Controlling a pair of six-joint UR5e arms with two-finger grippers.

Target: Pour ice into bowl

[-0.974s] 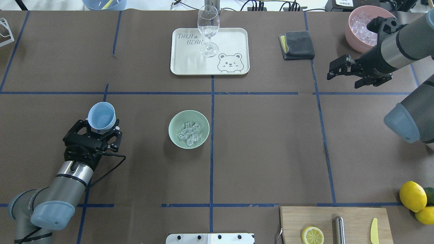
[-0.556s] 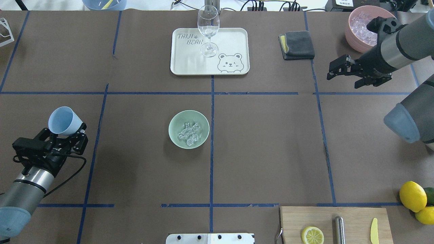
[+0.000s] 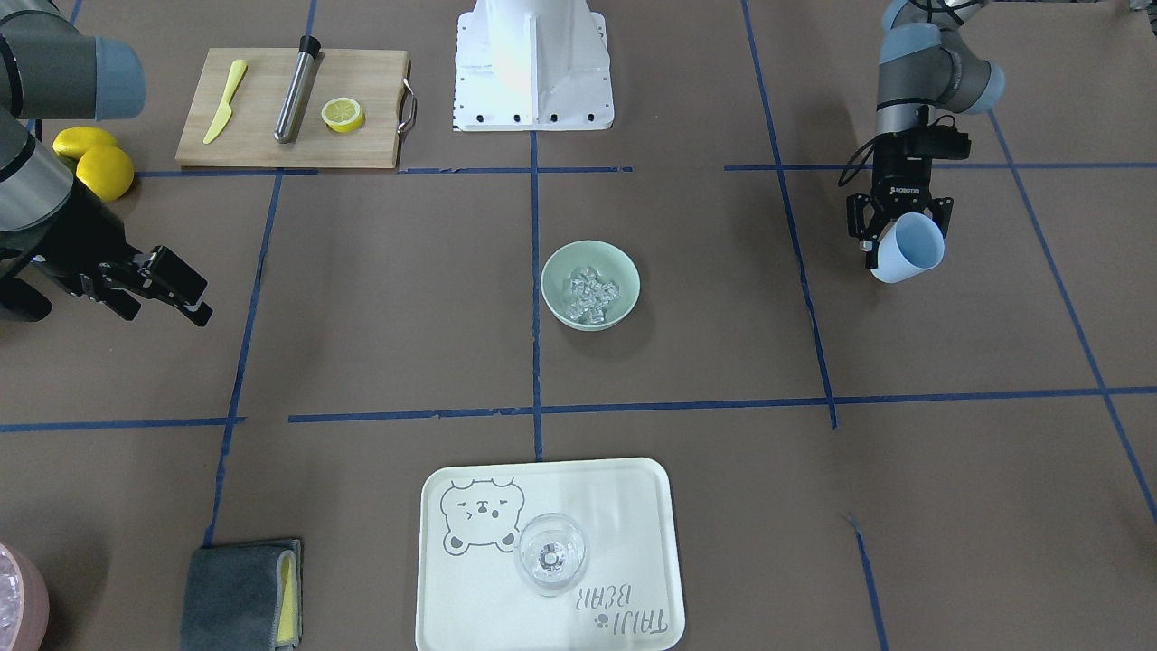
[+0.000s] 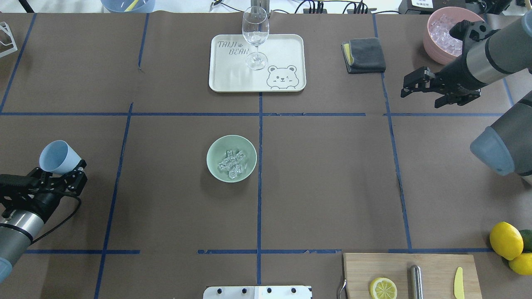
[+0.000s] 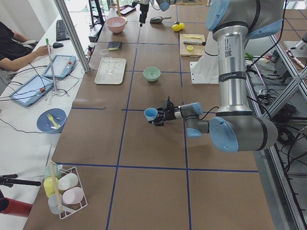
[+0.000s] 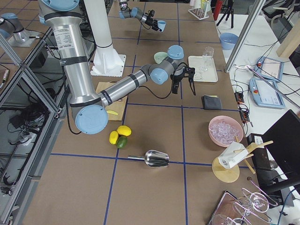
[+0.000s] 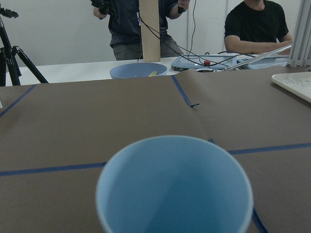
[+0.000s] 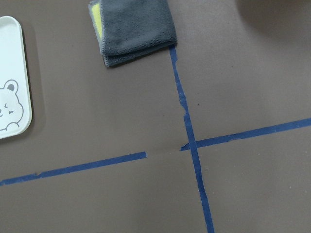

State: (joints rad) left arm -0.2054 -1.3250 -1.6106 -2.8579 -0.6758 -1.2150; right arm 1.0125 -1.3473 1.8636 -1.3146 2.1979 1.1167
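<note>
The pale green bowl (image 4: 231,158) sits just left of centre in the overhead frame, beside the vertical blue tape line on the brown-papered desk (image 4: 332,187), with a small heap of clear ice (image 4: 232,162) lying inside it. At the far left edge, the left fingers (image 4: 66,169) grip a light blue cup (image 4: 58,156), tilted with its mouth toward the upper left, well apart from the bowl; the wrist camera shows the cup's inside bare. At the upper right, the right fingers (image 4: 417,89) hang spread apart above the desk and hold nothing. Behind them, in the top right corner, a pink container (image 4: 432,45) holds more ice, with a folded grey cloth (image 4: 365,55) nearby. A wine glass (image 4: 255,35) stands upright on a bear-printed tray (image 4: 286,45) at top centre.
</note>
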